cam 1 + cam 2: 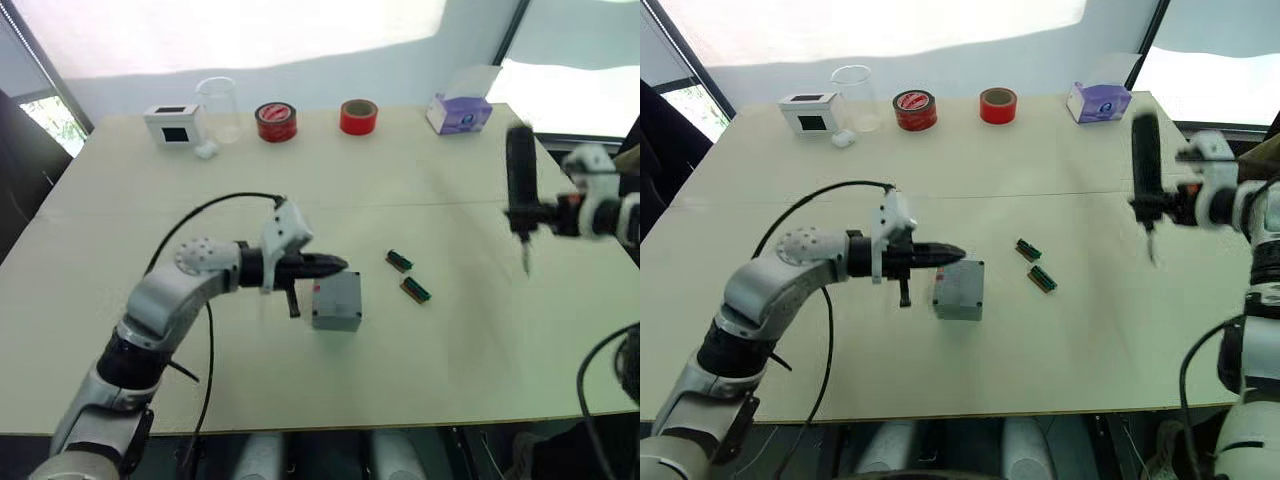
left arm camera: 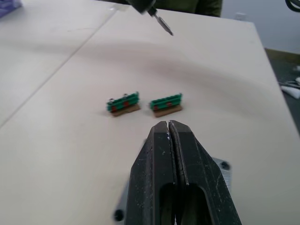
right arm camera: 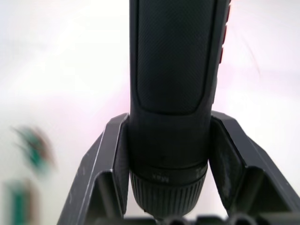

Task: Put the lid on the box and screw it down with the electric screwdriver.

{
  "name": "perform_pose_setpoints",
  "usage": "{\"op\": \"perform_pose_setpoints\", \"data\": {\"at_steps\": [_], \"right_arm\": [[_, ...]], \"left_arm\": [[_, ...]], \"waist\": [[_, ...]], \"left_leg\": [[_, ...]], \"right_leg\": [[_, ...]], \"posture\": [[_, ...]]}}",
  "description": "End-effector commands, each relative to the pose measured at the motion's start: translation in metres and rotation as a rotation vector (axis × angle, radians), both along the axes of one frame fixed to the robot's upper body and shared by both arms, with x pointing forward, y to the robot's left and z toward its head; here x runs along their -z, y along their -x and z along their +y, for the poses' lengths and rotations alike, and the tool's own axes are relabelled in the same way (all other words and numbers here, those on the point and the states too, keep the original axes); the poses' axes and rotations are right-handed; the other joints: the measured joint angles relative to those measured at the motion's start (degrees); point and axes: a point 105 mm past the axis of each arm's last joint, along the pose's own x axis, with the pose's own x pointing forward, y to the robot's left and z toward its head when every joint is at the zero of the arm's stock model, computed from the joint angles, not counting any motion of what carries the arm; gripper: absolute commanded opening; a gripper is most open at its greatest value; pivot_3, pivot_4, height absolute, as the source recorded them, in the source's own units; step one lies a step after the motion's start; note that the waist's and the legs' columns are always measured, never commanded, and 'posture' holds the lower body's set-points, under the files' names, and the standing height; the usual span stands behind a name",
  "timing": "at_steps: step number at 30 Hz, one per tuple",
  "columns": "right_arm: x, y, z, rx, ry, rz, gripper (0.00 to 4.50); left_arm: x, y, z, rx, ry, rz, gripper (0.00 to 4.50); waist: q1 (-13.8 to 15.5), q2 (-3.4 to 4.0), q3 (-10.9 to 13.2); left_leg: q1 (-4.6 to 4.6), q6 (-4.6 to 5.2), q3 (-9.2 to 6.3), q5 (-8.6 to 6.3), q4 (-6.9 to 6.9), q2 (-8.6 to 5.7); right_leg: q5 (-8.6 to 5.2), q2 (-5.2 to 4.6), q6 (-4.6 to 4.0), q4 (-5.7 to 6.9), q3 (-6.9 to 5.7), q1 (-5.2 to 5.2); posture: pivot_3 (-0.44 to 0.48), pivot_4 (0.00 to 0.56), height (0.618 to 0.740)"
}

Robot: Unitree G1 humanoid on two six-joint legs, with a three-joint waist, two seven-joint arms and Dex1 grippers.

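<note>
A humanoid robot works at a pale table (image 1: 450, 350), its left pincer (image 1: 335, 264) pressed together with nothing between the fingers, tips in the air above the small square grey plastic box (image 1: 336, 301) near the table's middle. The flat grey lid (image 2: 224, 169) appears already seated on it, a screw hole visible at a corner in the left wrist view, though whether it sits flush cannot be told. Well to the right, the right pincer (image 1: 540, 215) is clamped around the thick black cylindrical electric screwdriver (image 1: 520, 180), held upright above the table with its thin metal bit (image 1: 526, 260) pointing down. Two small green-brown strips (image 1: 408, 276) lie between box and tool. Along the far edge stand a white box with a black window (image 1: 175, 124), a clear glass beaker (image 1: 220, 108), two red tape rolls (image 1: 318, 118) and a purple tissue box (image 1: 460, 112).

The risks from here: the bit may miss the small corner hole and skid across the smooth lid, or the light box may slide or twist under the driver's push if the left pincer steadies it only by an edge.
</note>
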Motion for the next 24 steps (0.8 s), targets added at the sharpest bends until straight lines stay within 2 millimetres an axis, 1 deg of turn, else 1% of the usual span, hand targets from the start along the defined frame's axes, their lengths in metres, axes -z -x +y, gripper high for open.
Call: {"op": "perform_pose_setpoints", "data": {"at_steps": [1, 2, 3, 4, 6, 7, 11, 15, 18, 24], "right_arm": [[-0.044, 0.035, 0.050, -0.073, -0.303, -0.286, 1.78], [-0.042, 0.041, 0.064, -0.122, -0.368, -0.271, 1.78], [-0.041, 0.044, 0.073, -0.109, -0.419, -0.296, 1.78], [-0.041, 0.046, 0.077, -0.089, -0.453, -0.312, 1.78], [-0.039, 0.054, 0.091, -0.104, -0.455, -0.351, 1.78], [-0.039, 0.057, 0.095, -0.116, -0.453, -0.356, 1.78], [-0.019, 0.080, 0.137, -0.228, -0.341, -0.374, 1.78], [-0.003, 0.088, 0.152, -0.267, -0.280, -0.359, 1.78], [0.005, 0.092, 0.159, -0.295, -0.265, -0.345, 1.78], [0.013, 0.092, 0.168, -0.312, -0.232, -0.348, 1.78]], "left_arm": [[-0.006, -0.008, 0.010, -0.002, -0.025, -0.024, 0.00], [-0.005, -0.009, 0.011, -0.003, -0.029, -0.017, 0.00], [-0.002, -0.012, 0.013, -0.007, -0.046, -0.012, 0.00], [0.001, -0.014, 0.014, -0.010, -0.060, -0.009, 0.00], [0.006, -0.015, 0.014, -0.005, -0.082, -0.003, 0.00], [0.007, -0.015, 0.014, -0.002, -0.085, -0.001, 0.00], [0.018, -0.005, 0.003, 0.072, -0.130, 0.014, 0.00], [0.023, 0.001, -0.007, 0.110, -0.156, 0.001, 0.00], [0.031, 0.003, -0.014, 0.137, -0.194, -0.017, 0.00], [0.043, -0.001, -0.012, 0.133, -0.252, -0.028, 0.00]], "waist": [[0.2, 0.00, 0.0], [0.5, 0.00, 0.0], [0.9, 0.01, 0.0], [1.2, 0.00, 0.0], [1.7, 0.02, 0.0], [1.9, 0.02, 0.0], [1.6, 0.01, 0.0], [0.2, 0.01, 0.0], [0.0, 0.01, 0.0], [0.0, 0.01, 0.0]], "left_leg": [[-0.14, -0.07, -0.07, 0.04, -0.04, 0.00], [-0.27, -0.18, -0.11, 0.11, -0.02, -0.03], [-0.42, -0.26, -0.18, 0.16, 0.06, -0.08], [-0.51, -0.25, -0.17, 0.15, 0.22, -0.13], [-0.52, -0.12, -0.11, 0.08, 0.40, -0.34], [-0.51, 0.11, -0.15, -0.05, 0.40, -0.45], [-0.49, 0.28, -0.17, -0.15, 0.51, -0.61], [-0.45, 0.29, -0.11, -0.14, 0.46, -0.46], [-0.43, 0.29, -0.11, -0.13, 0.46, -0.37], [-0.42, 0.28, -0.11, -0.13, 0.46, -0.29]], "right_leg": [[0.00, 0.02, 0.00, 0.06, 0.00, -0.16], [0.00, 0.00, 0.00, 0.31, -0.02, -0.28], [0.00, -0.06, -0.01, 0.41, -0.08, -0.37], [0.00, -0.09, -0.01, 0.50, -0.06, -0.41], [0.00, -0.29, -0.01, 0.70, 0.01, -0.43], [0.00, -0.34, -0.01, 0.70, 0.01, -0.40], [0.00, -0.40, -0.01, 0.70, 0.09, -0.37], [-0.02, -0.24, 0.01, 0.80, 0.17, -0.41], [-0.02, -0.15, 0.02, 0.79, 0.18, -0.41], [-0.04, -0.08, 0.02, 0.78, 0.18, -0.41]], "posture": [[0.000, 0.150, 0.740], [0.000, 0.150, 0.740], [0.000, 0.150, 0.740], [0.000, 0.150, 0.740], [0.000, 0.150, 0.740], [0.000, 0.150, 0.740], [0.000, 0.150, 0.740], [0.000, 0.150, 0.740], [0.000, 0.150, 0.740], [0.000, 0.150, 0.740]]}}
